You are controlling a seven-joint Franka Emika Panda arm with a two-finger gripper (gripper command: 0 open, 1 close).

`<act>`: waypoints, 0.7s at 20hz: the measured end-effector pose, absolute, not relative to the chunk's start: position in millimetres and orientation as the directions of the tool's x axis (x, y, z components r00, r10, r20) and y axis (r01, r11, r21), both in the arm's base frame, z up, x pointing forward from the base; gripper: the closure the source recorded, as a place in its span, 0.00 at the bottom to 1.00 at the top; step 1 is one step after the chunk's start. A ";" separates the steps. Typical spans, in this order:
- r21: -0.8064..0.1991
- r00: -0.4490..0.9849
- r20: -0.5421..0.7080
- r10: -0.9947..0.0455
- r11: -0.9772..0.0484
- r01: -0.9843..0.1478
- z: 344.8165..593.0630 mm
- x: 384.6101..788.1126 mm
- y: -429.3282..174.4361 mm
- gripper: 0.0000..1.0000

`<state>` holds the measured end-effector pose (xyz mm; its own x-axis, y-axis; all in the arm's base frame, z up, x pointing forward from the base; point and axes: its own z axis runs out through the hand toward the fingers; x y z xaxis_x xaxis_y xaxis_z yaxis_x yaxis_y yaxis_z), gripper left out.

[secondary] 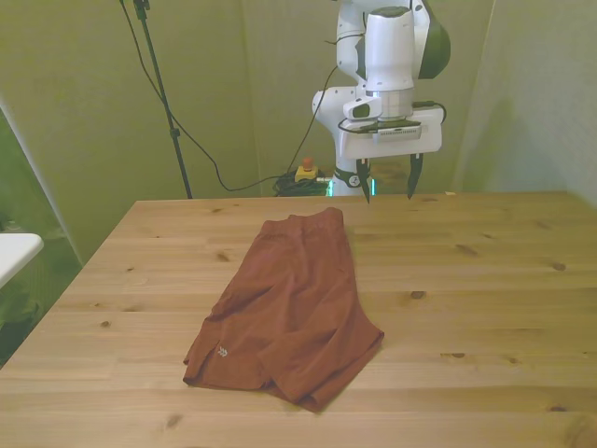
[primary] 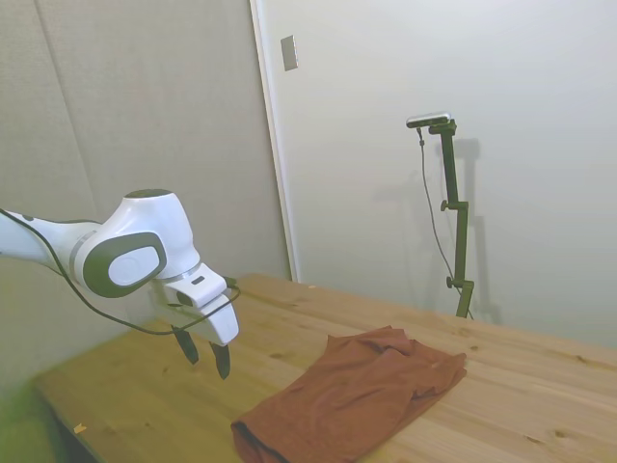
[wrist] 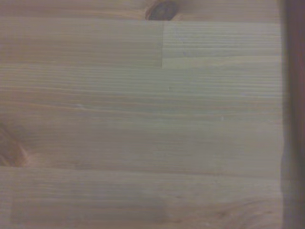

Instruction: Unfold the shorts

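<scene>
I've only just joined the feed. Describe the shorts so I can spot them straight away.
Start at the wooden table. The shorts lie folded flat on it, toward the front view's left of centre, apart from the open gripper that hangs above the far edge. They are the only cloth there, rust-brown against the pale wood.

We couldn't make out any readable text anywhere in these shots. The shorts (secondary: pixel 289 308) had a tiny pale mark near one hem in the front view, but it was way too small for us to tell if it was a logo or letters. Nothing legible showed on the table (secondary: pixel 485 289) either.
</scene>
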<state>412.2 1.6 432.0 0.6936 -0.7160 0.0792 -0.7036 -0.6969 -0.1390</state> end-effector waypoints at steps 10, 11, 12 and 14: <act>-0.191 0.649 0.124 -0.751 -0.660 -0.727 467.8 443.6 -29.5 0.00; -0.195 0.636 0.130 -0.761 -0.649 -0.736 471.7 449.4 -40.0 0.00; -0.198 0.624 0.137 -0.770 -0.638 -0.744 475.6 455.6 -51.4 0.00; -0.207 0.590 0.164 -0.791 -0.612 -0.763 484.4 468.9 -81.4 0.00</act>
<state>468.9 -81.4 484.4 0.5897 -0.7908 0.1639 -0.7633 -0.6121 -0.2066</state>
